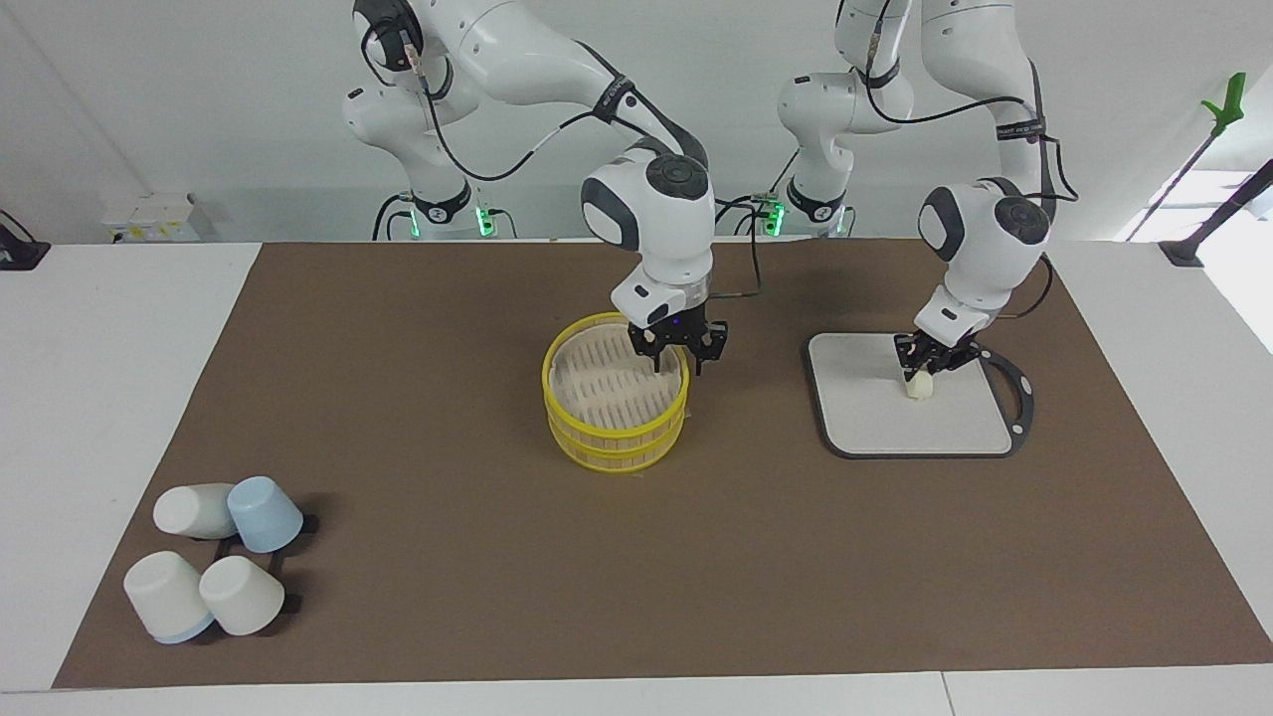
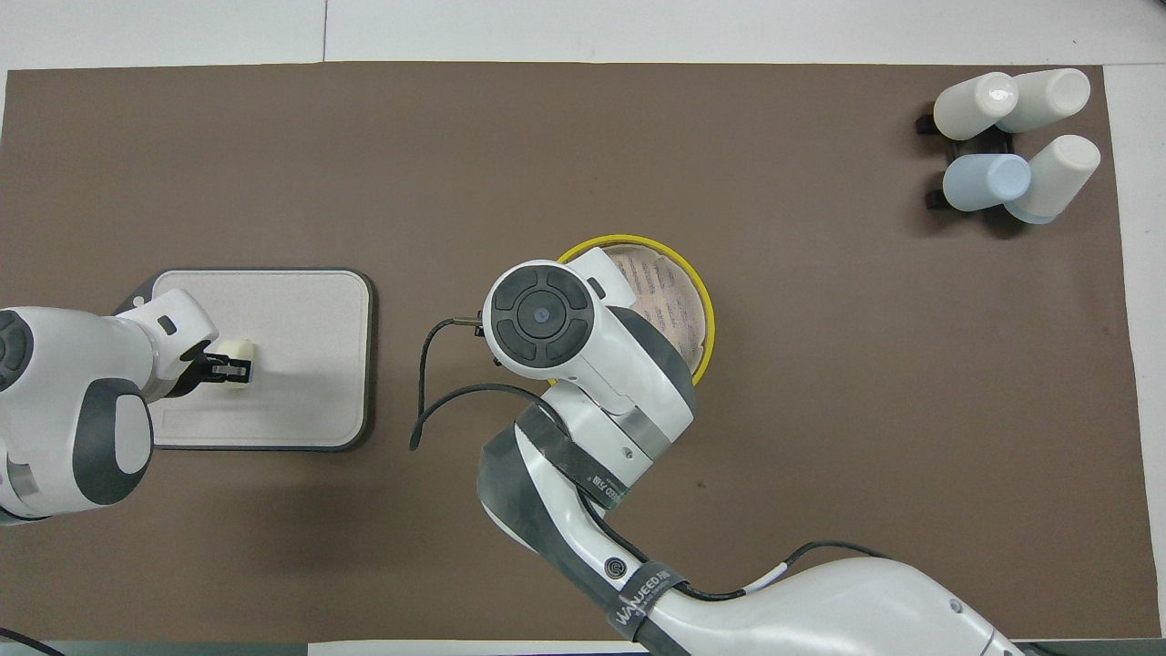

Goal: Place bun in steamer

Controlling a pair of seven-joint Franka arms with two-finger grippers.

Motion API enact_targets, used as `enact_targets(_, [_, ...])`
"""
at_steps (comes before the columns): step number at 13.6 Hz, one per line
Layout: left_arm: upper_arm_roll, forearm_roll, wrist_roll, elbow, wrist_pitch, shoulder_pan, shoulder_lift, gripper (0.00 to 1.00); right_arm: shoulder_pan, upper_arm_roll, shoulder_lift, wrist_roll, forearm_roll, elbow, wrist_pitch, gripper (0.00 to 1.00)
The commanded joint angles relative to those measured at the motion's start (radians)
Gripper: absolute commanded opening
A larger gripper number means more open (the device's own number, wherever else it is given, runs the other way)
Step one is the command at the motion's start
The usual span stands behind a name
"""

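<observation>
The bun is a small cream lump lying on the grey square board, at the left arm's end of the table. My left gripper is down on the board with its fingers closed around the bun; in the overhead view the bun shows between the black fingers. The yellow-rimmed two-tier steamer stands mid-table and has its lid on. My right gripper is open at the steamer's rim on the side nearer the board, one finger inside the rim and one outside.
Several upturned white and pale blue cups sit on a black rack near the table corner farthest from the robots, at the right arm's end; they also show in the overhead view. The board has a black handle. A brown mat covers the table.
</observation>
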Motion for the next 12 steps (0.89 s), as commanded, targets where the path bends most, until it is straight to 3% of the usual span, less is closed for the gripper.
enact_targets(1, [0.007,0.009,0.004,0.027,-0.03,-0.011,0.002,0.16,-0.01,0.005,-0.034,0.005,0.012,-0.045,0.022,0.0])
enact_targets(4, [0.003,-0.017,-0.039,0.21,-0.289,-0.032,0.001,0.17,-0.01,0.005,-0.034,0.005,0.014,-0.017,-0.006,0.0])
enact_targets(6, [0.003,-0.048,-0.171,0.365,-0.447,-0.082,0.01,0.17,-0.028,0.005,-0.007,-0.036,-0.003,0.136,-0.177,0.0])
enact_targets(8, [0.0,-0.071,-0.326,0.526,-0.571,-0.144,0.062,0.17,-0.08,-0.003,-0.023,-0.19,0.005,0.245,-0.372,0.0])
enact_targets(10, [-0.002,-0.113,-0.546,0.689,-0.63,-0.229,0.132,0.17,-0.214,-0.001,-0.11,-0.343,0.015,0.248,-0.533,0.0])
enact_targets(12, [-0.002,-0.114,-0.767,0.71,-0.571,-0.361,0.148,0.17,-0.334,-0.003,-0.169,-0.518,0.012,0.232,-0.7,0.0])
